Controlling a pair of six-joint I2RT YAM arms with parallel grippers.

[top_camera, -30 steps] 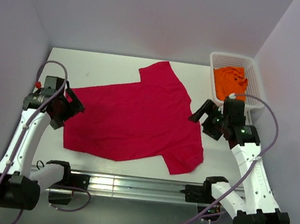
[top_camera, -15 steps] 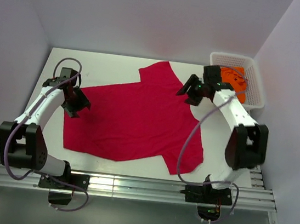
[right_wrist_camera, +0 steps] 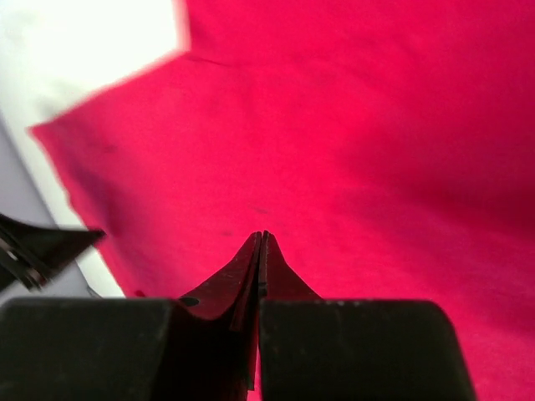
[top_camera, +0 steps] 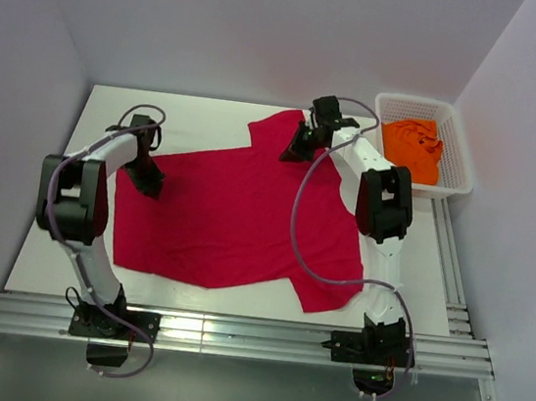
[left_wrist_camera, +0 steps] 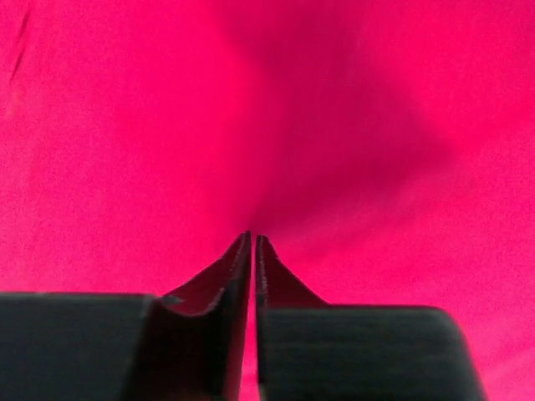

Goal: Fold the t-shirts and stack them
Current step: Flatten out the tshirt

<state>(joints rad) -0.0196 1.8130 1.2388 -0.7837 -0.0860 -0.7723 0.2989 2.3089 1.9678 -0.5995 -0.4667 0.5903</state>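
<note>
Pale lavender walls (top_camera: 270,33) close in a white table (top_camera: 210,114) on three sides, and the crimson t-shirt (top_camera: 236,216) lies spread flat over most of it. The hem is toward the table's left edge. One sleeve points at the far edge and the other lies near the front right. The left claw (top_camera: 149,185) is down on the shirt's far-left corner, just inside the cloth's edge. In the left wrist view its fingers (left_wrist_camera: 209,292) stand almost together with only a thin slit between them, and the red cloth lies flat under the tips, so this claw (left_wrist_camera: 252,242) is closing empty. The right claw (top_camera: 294,153) sits at the far edge of the shirt, where the far sleeve joins the body. Its fingers (right_wrist_camera: 284,284) are pressed fully together with the tips a little above the cloth, and the right wrist view does not show whether any cloth is caught between them. The orange t-shirt (top_camera: 412,145) lies bunched inside a white mesh basket (top_camera: 414,101) at the table's far right corner, near the right claw but apart from it.
</note>
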